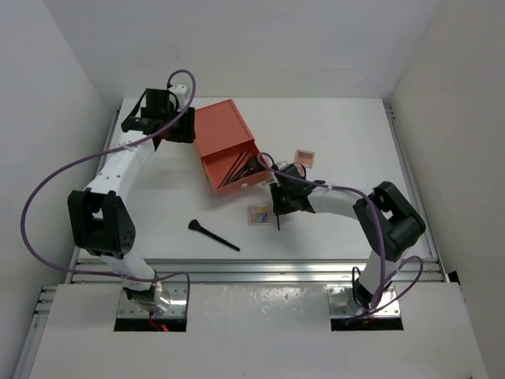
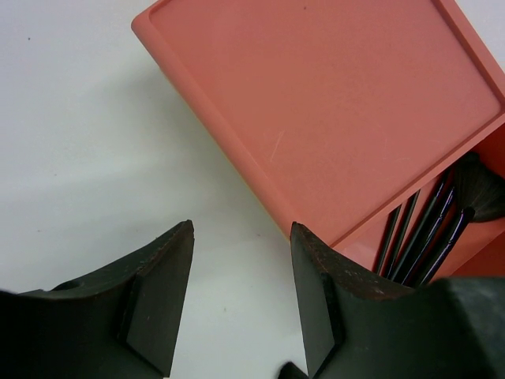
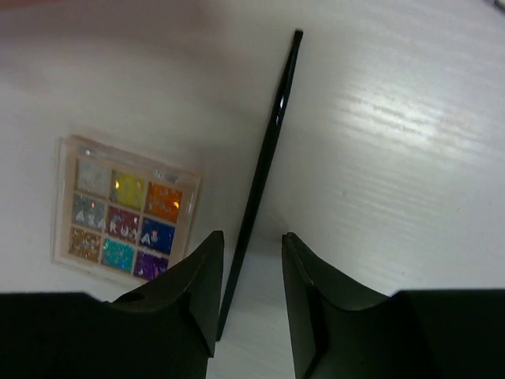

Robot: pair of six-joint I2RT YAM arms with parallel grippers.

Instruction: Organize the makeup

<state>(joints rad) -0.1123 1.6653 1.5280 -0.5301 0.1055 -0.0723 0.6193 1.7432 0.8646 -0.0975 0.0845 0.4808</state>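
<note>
A smooth white desk (image 1: 355, 134), faintly grained in the right wrist view, is occupied toward 11 o'clock of its middle by a matte orange box (image 1: 223, 134), rectangular, with a flat rimmed lid and rounded corners. At the box's 9 o'clock side the left tool (image 2: 241, 229) is held about half open over bare desk, with nothing between its worn dark fingers. The right tool (image 3: 252, 237) is set low at the box's 5 o'clock, its jaws narrowed but parted around a thin black stick (image 3: 267, 158). The glossy stick runs close along one finger while a gap is left at the other, and its lower end is hard to tell apart from the dark finger. A bundle of black-handled brushes (image 2: 430, 233) is seen in the box's open lower compartment, one fanned head cut off at the frame edge. A loose brush (image 1: 213, 235) lies alone toward 7 o'clock of the desk. At the stick's 9 o'clock a square, clear-cased glitter palette (image 3: 126, 209) of nine pans lies flat, apart from the stick. A small pinkish palette (image 1: 304, 156) lies at the box's 3 o'clock; its pans are too small to be made out.
</note>
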